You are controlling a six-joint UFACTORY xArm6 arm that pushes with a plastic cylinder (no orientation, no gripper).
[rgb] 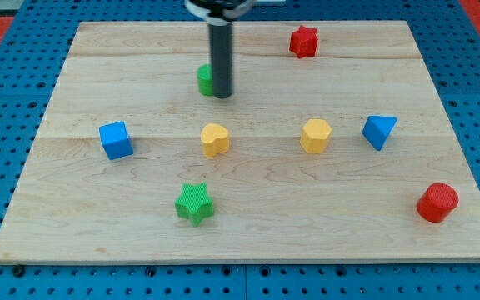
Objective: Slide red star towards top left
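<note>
The red star lies near the view's top, right of centre, on the wooden board. My tip stands at the upper middle, well to the left of the red star and apart from it. The rod touches or covers the right side of a green block, whose shape I cannot make out.
A blue cube sits at the left. A yellow heart and a yellow hexagon sit mid-board. A blue triangle is at the right, a green star at the bottom, a red cylinder at the bottom right.
</note>
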